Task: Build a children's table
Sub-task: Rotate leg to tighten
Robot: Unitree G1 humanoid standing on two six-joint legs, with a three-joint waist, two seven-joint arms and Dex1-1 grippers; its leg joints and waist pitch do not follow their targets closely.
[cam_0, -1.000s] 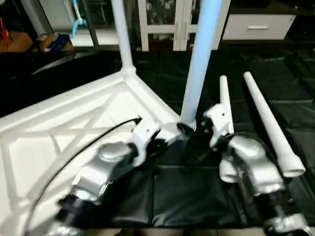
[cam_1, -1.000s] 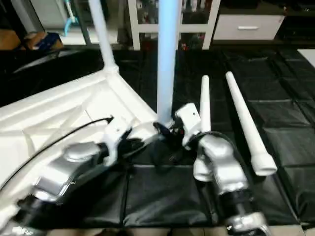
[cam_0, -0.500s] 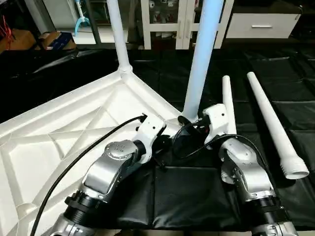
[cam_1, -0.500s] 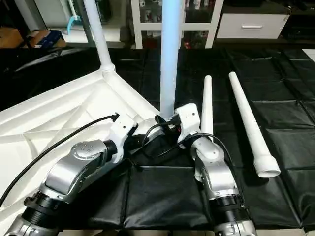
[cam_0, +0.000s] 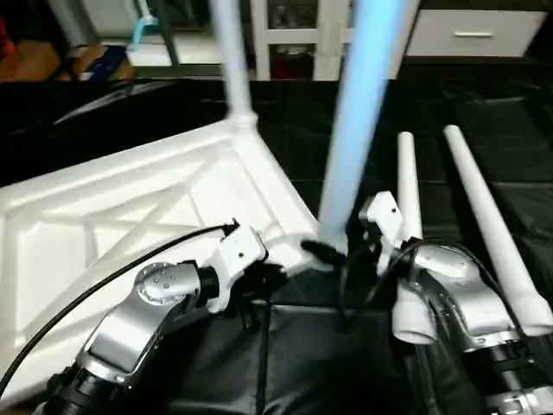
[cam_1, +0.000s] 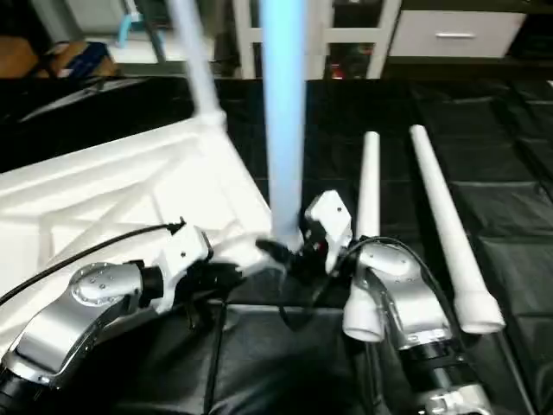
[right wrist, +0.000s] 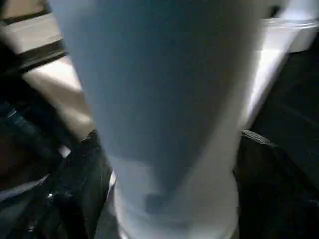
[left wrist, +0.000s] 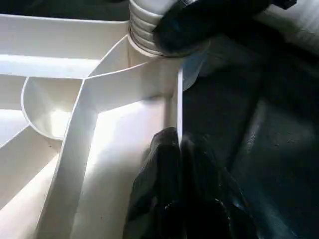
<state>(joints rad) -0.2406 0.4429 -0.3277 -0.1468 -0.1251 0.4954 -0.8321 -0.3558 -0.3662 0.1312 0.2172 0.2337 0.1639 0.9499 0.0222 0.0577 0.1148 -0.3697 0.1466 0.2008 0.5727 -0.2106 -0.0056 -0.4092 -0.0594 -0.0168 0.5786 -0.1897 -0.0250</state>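
Note:
The white tabletop [cam_0: 130,199] lies upside down, its X ribs facing up. One white leg [cam_0: 232,60] stands in the far corner socket. A second leg [cam_0: 359,130] stands upright in the near corner socket [left wrist: 149,35]. My right gripper [cam_0: 328,252] is shut around that leg's base, with a black finger [right wrist: 84,174] on each side of the tube [right wrist: 164,99]. My left gripper [cam_0: 275,275] is shut on the tabletop's rim [left wrist: 178,109] just beside that corner, its fingers [left wrist: 164,159] pinching the thin wall.
Two loose white legs [cam_0: 406,199] [cam_0: 484,216] lie side by side on the black padded mat [cam_0: 346,363] beyond and partly under my right arm. A black cable [cam_0: 130,268] runs along my left forearm. White cabinets [cam_0: 471,26] stand beyond the mat.
The whole picture has shifted and tilted with the camera. Both grippers stay at the near corner, and the leg still stands in its socket.

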